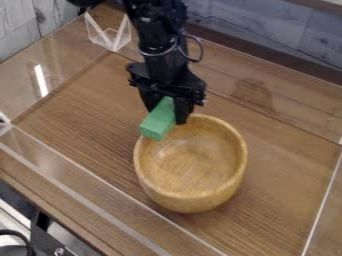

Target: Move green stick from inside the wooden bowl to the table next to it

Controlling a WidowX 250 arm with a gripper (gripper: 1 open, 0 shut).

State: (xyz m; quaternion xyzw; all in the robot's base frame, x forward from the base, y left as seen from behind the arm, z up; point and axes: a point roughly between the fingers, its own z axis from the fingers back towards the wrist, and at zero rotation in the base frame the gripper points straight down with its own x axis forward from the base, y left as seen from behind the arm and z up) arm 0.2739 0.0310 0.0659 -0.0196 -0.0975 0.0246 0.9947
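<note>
Nearest, wooden bowl (pixel 191 163) sits thick-walled and empty on the bench (pixel 80 120), a clear acrylic wall (pixel 54 165) in front of it. Just beyond its far-left rim, green stick (pixel 158 121) hangs tilted, pincer (pixel 166 101) pinching its upper end. Stick looks rigid, light, smooth-faced; flat sides suit the grip, and the rim below crowds set-down.

I have 1 fixed view, set high and fairly near, looking down at an angle across the brown wood-grain counter (pixel 80 110) toward its far clear acrylic wall (pixel 267 50).
</note>
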